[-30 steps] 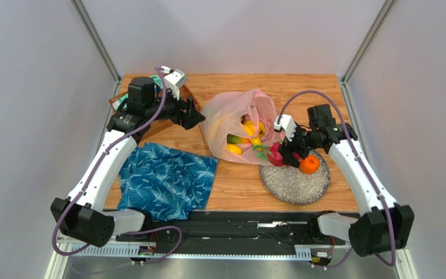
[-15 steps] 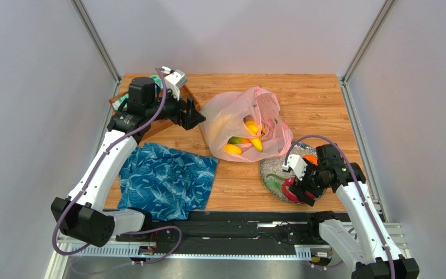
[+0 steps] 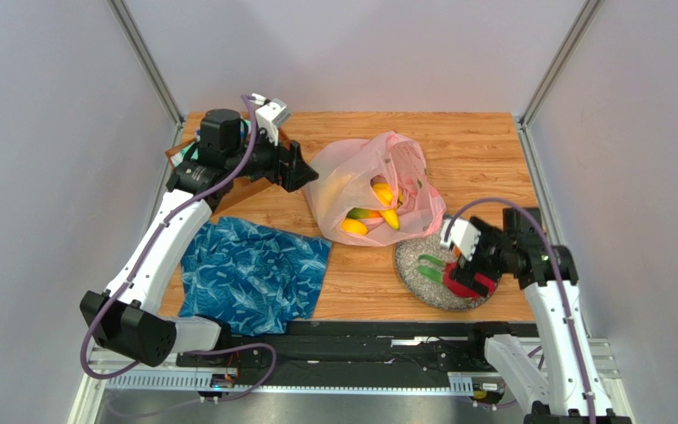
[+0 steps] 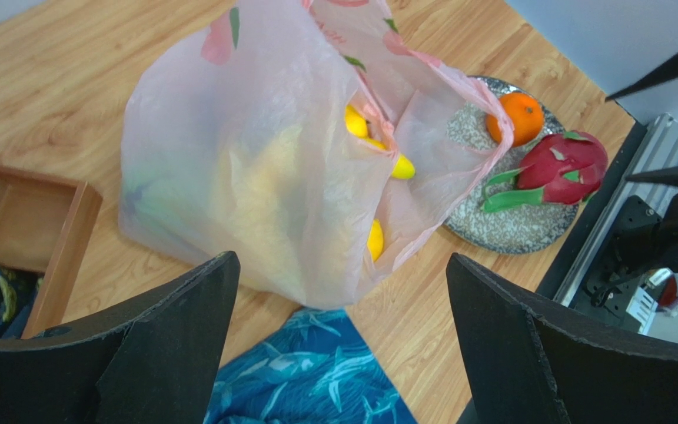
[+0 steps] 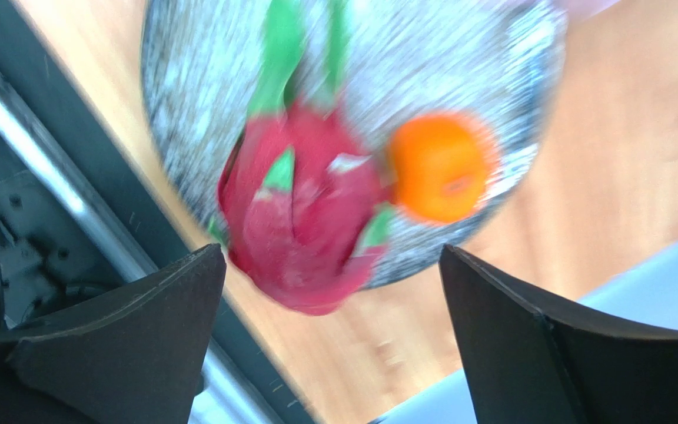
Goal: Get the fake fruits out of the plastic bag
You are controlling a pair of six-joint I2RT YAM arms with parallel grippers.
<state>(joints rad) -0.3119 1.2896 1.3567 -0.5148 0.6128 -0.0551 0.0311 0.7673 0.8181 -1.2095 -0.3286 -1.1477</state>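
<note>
Standing wide over the plate (image 5: 457, 62), the right gripper (image 5: 332, 265) has nothing between its jaws. Directly below it the dragon fruit (image 5: 303, 221) lies on the plate's near side, touching the orange (image 5: 440, 168). The wrist view is blurred, so whether a finger brushes the fruit cannot be told. The left gripper (image 4: 341, 265) is also spread wide and empty, hovering above the bag (image 4: 254, 168) on its left side without touching it.

The bag sits mid-tabletop (image 3: 475, 141), its mouth turned toward the plate. The yellow fruits (image 3: 385, 203) show inside it, so much of its load is yet to come out. The cloth (image 3: 254, 274) lies near the left arm, and a wooden tray (image 4: 15, 212) sits at the far left.

The step in hand looks like the drop-off of the dragon fruit, judged done. The next move probably calls for the right arm to lift clear and travel back to the bag's mouth. It can then reach in for a yellow piece, perhaps with the left gripper steadying the thin plastic.

A second ago the right gripper was at the bag's mouth with the dragon fruit in its jaws. Half a second ago it carried the fruit over the plate's near edge. Now the jaws have parted and the fruit rests on the plate; the left arm has barely shifted
</note>
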